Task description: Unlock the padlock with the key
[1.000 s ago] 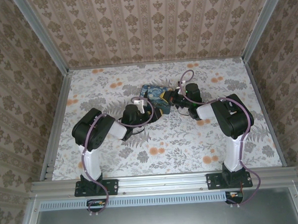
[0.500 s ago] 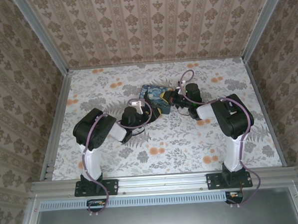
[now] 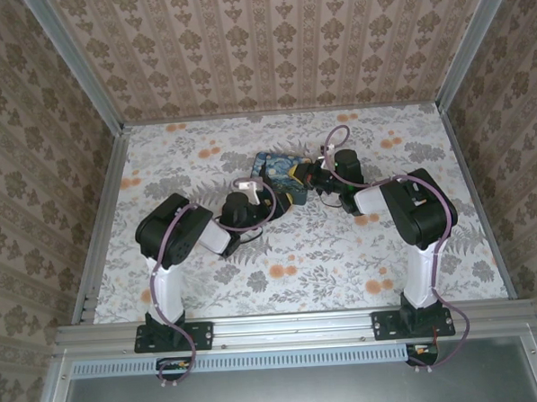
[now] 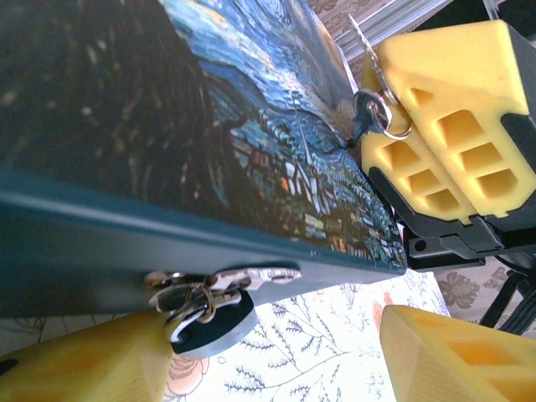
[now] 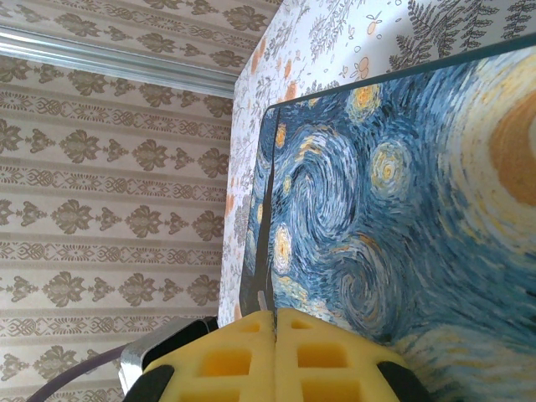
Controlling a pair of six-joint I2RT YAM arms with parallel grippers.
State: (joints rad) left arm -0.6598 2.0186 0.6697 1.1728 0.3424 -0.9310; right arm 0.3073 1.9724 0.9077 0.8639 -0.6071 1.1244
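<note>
The padlock (image 4: pixel 207 325), a small dark bluish disc with a silver rim, hangs from a metal hasp (image 4: pixel 251 276) on the box's near edge. It sits right beside the left finger of my left gripper (image 4: pixel 276 339), which is open around it; the gripper is at the box's near-left side (image 3: pixel 256 198). A small dark key (image 4: pixel 366 113) on a silver ring is pinched at the tips of my right gripper's yellow fingers (image 4: pixel 435 126), over the box's right part. My right gripper (image 5: pixel 275 322) is shut, at the box's right end (image 3: pixel 314 179).
The Starry-Night-printed box (image 3: pixel 283 173) lies at mid-table between the two grippers and looms large in both wrist views (image 5: pixel 402 193). Purple cables (image 3: pixel 335 136) loop over both arms. Floral table surface (image 3: pixel 325 252) lies around, with patterned walls on three sides.
My left arm has shifted slightly, its wrist drawing a little left and toward the near edge. The right arm and the box have not moved.
</note>
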